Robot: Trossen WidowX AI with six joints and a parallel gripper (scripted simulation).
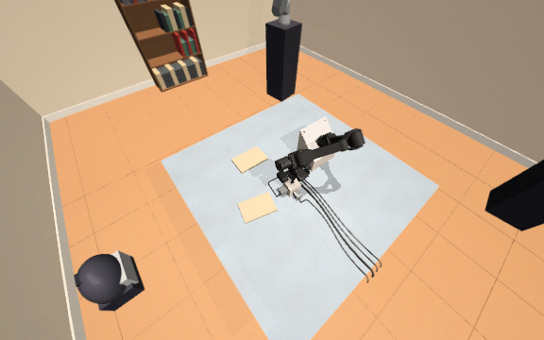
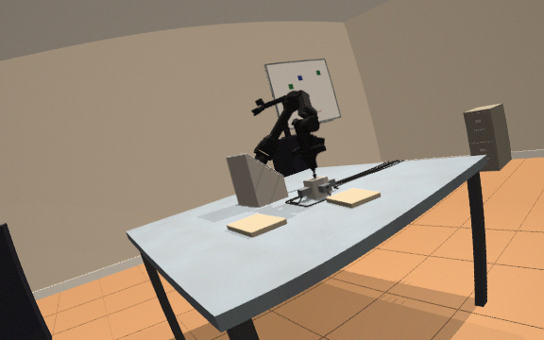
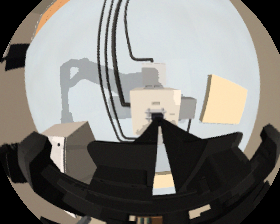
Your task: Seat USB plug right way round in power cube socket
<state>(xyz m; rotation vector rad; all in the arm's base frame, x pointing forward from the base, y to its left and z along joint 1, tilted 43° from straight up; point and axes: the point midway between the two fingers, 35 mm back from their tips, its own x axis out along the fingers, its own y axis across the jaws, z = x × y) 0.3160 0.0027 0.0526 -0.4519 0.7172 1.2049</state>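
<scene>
The pale power cube (image 1: 292, 190) (image 2: 315, 187) (image 3: 155, 100) stands near the middle of the table, with side plugs and black cables attached. My gripper (image 1: 290, 181) (image 2: 314, 173) (image 3: 158, 122) points straight down over the cube's top. Its fingers are nearly closed on the small dark USB plug (image 3: 153, 116) (image 2: 314, 177), which sits at the top socket. I cannot tell the plug's depth or which way round it is, because the fingers hide it.
Two tan pads (image 1: 249, 159) (image 1: 258, 207) (image 2: 257, 223) (image 2: 353, 196) lie left of the cube. A pale wedge block (image 1: 314, 130) (image 2: 253, 181) stands behind it by the arm's base. Black cables (image 1: 343, 231) (image 2: 366, 172) (image 3: 114, 30) run to the table's edge.
</scene>
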